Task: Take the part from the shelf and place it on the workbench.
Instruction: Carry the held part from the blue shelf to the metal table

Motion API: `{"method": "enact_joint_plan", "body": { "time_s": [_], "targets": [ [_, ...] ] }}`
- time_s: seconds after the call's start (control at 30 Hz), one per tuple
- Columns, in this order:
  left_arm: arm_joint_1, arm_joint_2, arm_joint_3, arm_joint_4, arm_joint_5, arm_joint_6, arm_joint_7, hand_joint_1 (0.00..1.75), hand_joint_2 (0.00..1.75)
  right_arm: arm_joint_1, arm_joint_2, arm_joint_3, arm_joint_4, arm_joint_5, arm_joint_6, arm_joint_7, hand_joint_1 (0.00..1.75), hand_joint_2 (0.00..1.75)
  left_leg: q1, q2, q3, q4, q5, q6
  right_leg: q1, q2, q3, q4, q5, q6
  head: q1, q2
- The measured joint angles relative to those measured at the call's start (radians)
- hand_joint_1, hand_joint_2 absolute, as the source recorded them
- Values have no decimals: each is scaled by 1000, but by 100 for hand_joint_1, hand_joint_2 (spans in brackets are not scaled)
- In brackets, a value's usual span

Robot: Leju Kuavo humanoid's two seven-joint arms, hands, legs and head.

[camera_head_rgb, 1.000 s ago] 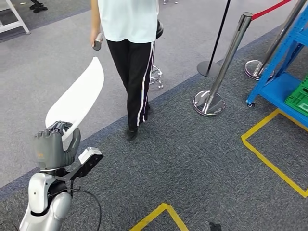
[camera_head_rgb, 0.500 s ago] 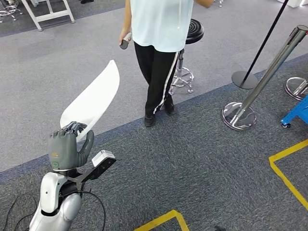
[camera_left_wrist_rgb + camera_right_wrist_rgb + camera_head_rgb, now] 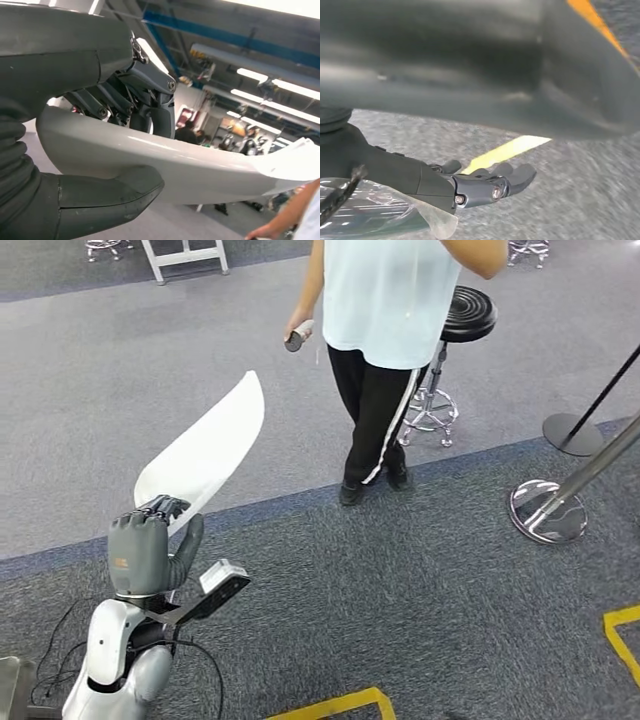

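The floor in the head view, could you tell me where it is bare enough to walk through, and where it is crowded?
Bare: the dark carpet between the left hand, which grips the white part, and the stanchion base; also the light carpet left of the person. Crowded: the person, stool and stanchions to the right.

evenly lit indoor scene, sharp from the head view, blurred at the wrists.
bright ceiling strip lights (image 3: 271, 95) are seen glaring; a sheen is cast on the white part (image 3: 196, 165); the carpet (image 3: 561, 200) is smeared by motion blur.
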Motion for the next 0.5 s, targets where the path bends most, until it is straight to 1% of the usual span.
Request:
{"method": "enact_joint_plan", "body": {
  "time_s": [0.07, 0.17, 0.2, 0.23, 0.27, 0.3, 0.33, 0.37, 0.4, 0.43, 0.47, 0.5],
  "targets": [
    [-1, -1, -10, 3, 1, -2, 0, 169, 175, 2, 4, -8, -4, 4, -3, 12, 0, 0, 0, -19, 0, -6, 2, 6, 1, -19, 8, -5, -3, 7, 0, 0],
    [-2, -1, -13, 4, 2, -1, 0, 169, 175, 2, 6, -12, -6, 7, -4, 15, 0, 0, 1, -27, 4, -13, 4, 9, 2, -26, 12, -7, -5, 12, 0, 0],
    [-6, -4, -19, 7, 2, 1, -1, 169, 175, 4, 6, -18, -9, 8, -4, 15, 0, 0, 5, -36, 7, -17, 6, 13, 0, 4, -6, 28, -25, 14, 2, 0],
    [-9, -9, -32, 15, 4, 4, -3, 169, 175, 10, 6, -33, -18, 18, 0, 15, 0, 0, 9, -56, 11, -20, 8, 17, -3, 38, -50, 104, -52, 17, 4, 0],
    [-13, -13, -47, 25, 9, 7, -6, 169, 175, 18, 6, -49, -29, 31, 7, 13, 0, 0, 13, -80, 15, -23, 9, 20, -6, 72, -93, 170, -68, 21, 6, 0],
    [-17, -18, -62, 35, 14, 9, -9, 169, 175, 26, 5, -67, -42, 46, 16, 9, 0, 0, 17, -106, 19, -25, 9, 22, -9, 107, -128, 217, -71, 25, 8, 0],
    [-18, -21, -73, 44, 19, 10, -13, 169, 175, 33, 5, -84, -55, 61, 28, 4, 0, 0, 19, -128, 22, -23, 6, 19, -13, 117, -136, 205, -41, 29, 8, 0],
    [-21, -21, -78, 49, 20, 10, -14, 169, 175, 35, 5, -95, -64, 69, 39, -2, 0, 0, 21, -141, 23, -19, 3, 14, -17, 132, -110, 138, -1, 33, 8, 0],
    [-27, -23, -84, 55, 20, 10, -16, 169, 175, 35, 5, -108, -70, 77, 51, -9, 0, 0, 22, -153, 20, -11, -1, 8, -22, 155, -83, 77, 24, 35, 9, 0],
    [-35, -24, -91, 60, 19, 8, -17, 169, 175, 33, 4, -122, -74, 86, 62, -17, 0, 0, 23, -164, 16, -5, -4, 2, -25, 173, -64, 35, 37, 33, 9, 0],
    [-43, -26, -96, 64, 18, 7, -17, 169, 175, 30, 4, -138, -76, 97, 70, -24, 0, 0, 24, -174, 10, 0, -4, -4, -25, 185, -54, 18, 36, 30, 10, 0],
    [-49, -27, -101, 67, 17, 5, -17, 169, 175, 26, 3, -153, -77, 109, 76, -28, 0, 0, 25, -185, 5, 3, -3, -9, -22, 185, -50, 15, 33, 23, 10, 0]
  ]
}}
